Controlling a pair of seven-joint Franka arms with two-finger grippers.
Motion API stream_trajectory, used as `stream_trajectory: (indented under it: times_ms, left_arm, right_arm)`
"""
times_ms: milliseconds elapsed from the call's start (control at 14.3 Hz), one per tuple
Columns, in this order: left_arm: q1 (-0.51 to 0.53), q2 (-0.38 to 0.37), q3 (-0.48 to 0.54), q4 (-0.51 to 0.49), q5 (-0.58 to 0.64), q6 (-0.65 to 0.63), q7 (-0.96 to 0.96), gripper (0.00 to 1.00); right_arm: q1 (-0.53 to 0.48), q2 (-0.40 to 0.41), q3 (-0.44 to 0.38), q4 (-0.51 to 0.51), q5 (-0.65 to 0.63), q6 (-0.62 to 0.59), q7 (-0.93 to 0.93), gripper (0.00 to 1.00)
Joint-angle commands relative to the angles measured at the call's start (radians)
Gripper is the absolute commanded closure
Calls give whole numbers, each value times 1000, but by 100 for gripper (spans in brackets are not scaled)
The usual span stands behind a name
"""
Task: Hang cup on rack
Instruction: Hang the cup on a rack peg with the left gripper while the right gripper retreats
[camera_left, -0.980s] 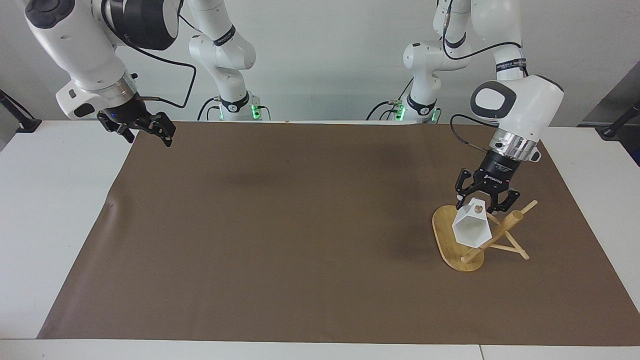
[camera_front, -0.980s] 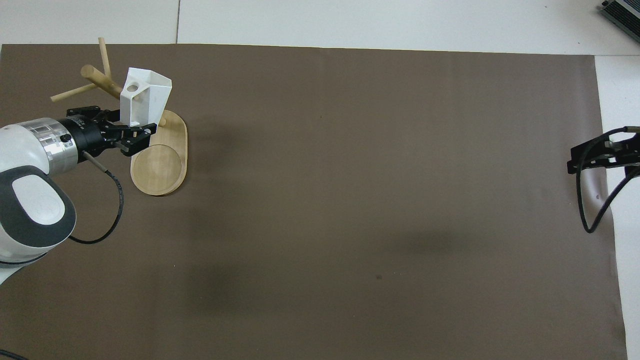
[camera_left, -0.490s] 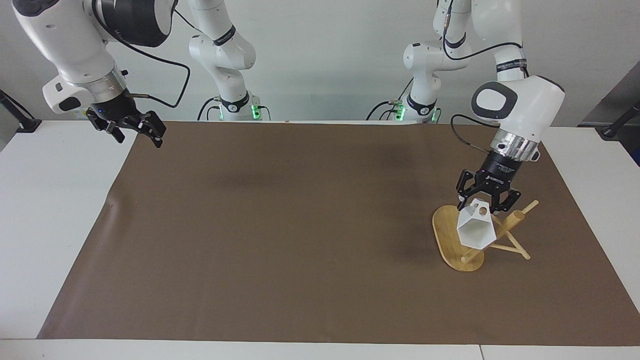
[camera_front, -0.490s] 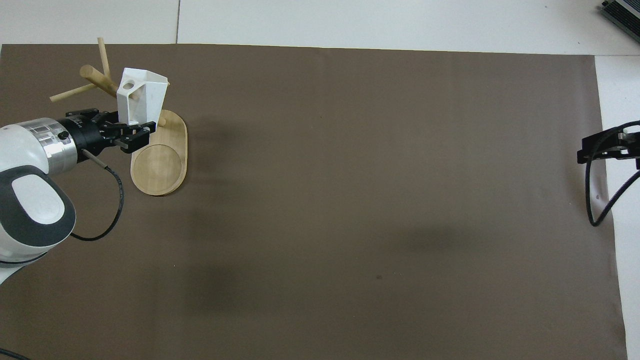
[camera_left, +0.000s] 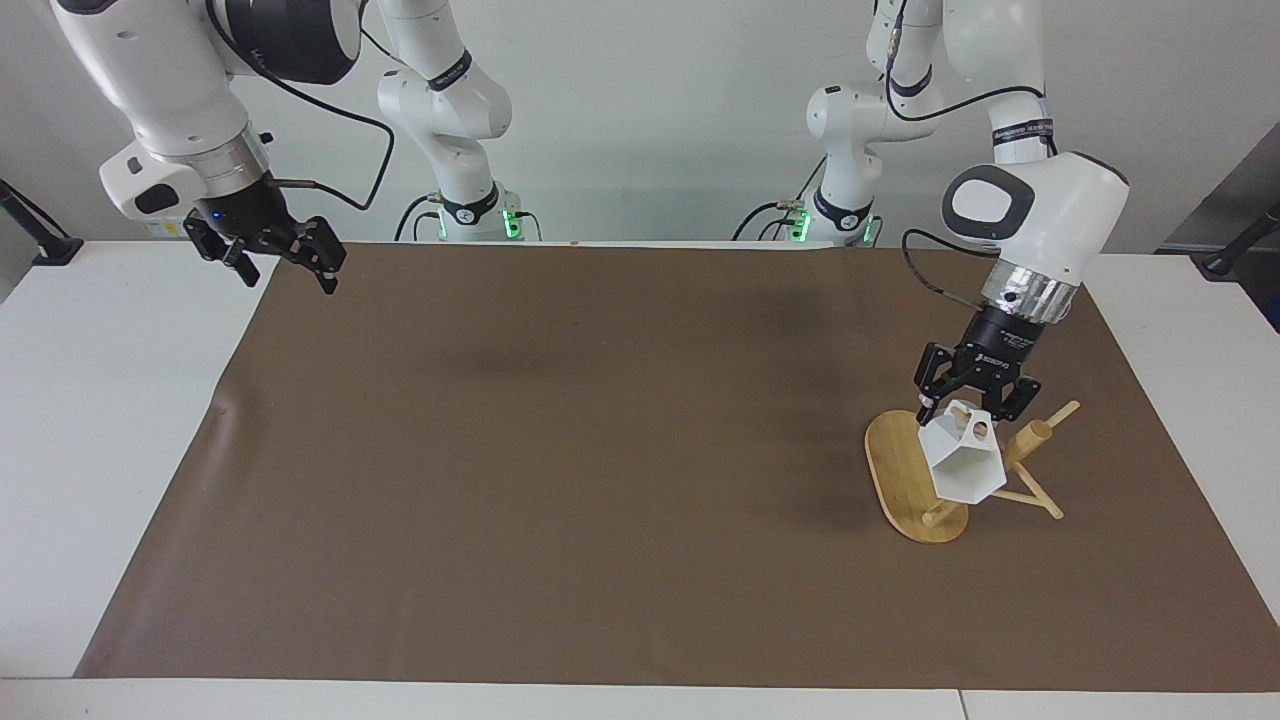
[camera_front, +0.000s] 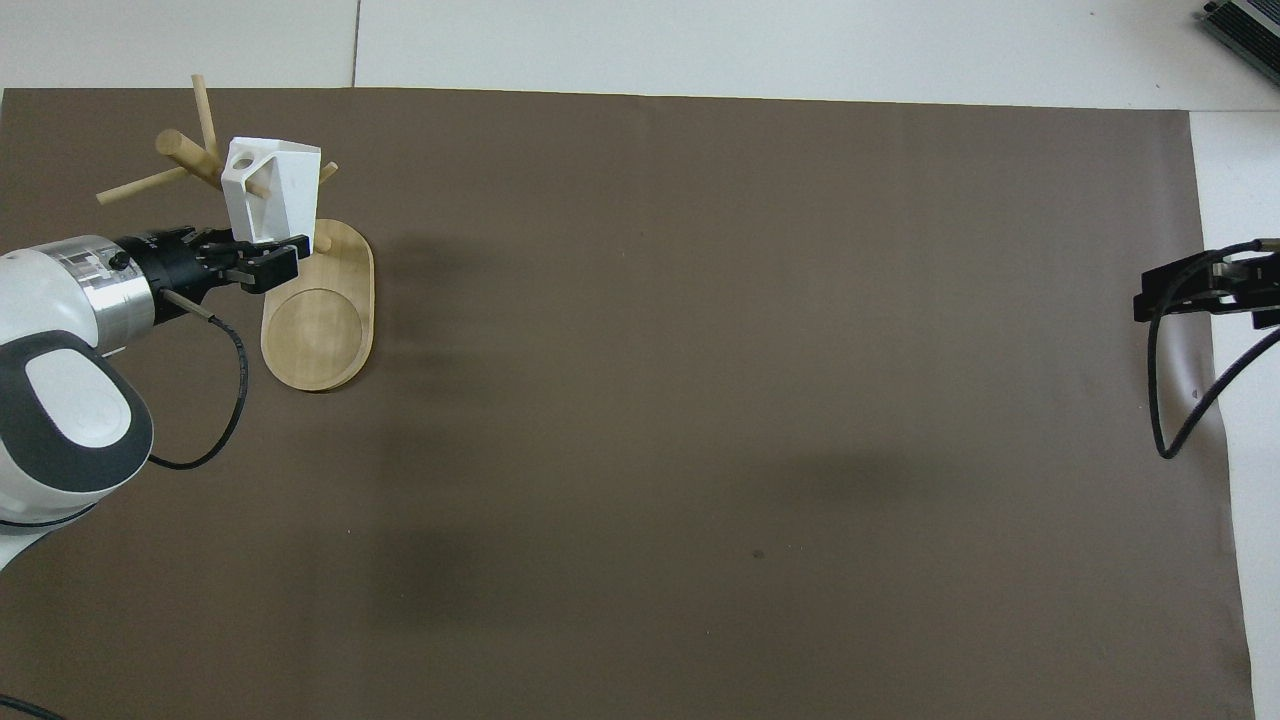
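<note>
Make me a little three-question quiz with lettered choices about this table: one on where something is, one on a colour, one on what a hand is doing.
1. Where does the rack stand?
A. toward the left arm's end of the table
B. at the table's middle
C. toward the right arm's end

2. What colour is the cup?
A. red
B. white
C. black

3. What is the left hand doing?
A. resting empty on the mat
B. gripping the rack's base
C. holding the cup over the rack

Answers:
1 A: the bamboo base sits just below the left arm in the facing view.
2 B: the faceted cup is plainly white in both views.
3 C: the hand is closed on the cup, among the pegs. The right hand waits open over the mat's edge.
</note>
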Motion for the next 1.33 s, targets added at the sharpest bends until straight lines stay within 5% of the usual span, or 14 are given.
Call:
stream_trajectory:
  times_ms: [0,70,210,770,1261]
  left_arm:
    - [1,-1,-3,-5,-13,26,-50,100]
    - [-2,-1,-3,-5,-11,26,-47,98]
    - [-10,-1,-3,-3,-11,26,-36,1]
    - [6,-1,3,24,28,-50,-36,0]
    - [7,-57,6,128,395,-363,5,0]
  right_arm:
    - [3,-27,29,-12,46,5,0,0]
    - [3,-30,35,-12,76,2,0,0]
    - [3,-32,56,-12,87,4,2,0]
    - [-52,-30,32,-25,64,65,-1,0]
    - [-56,-36,7,-36,64,76,-4,0]
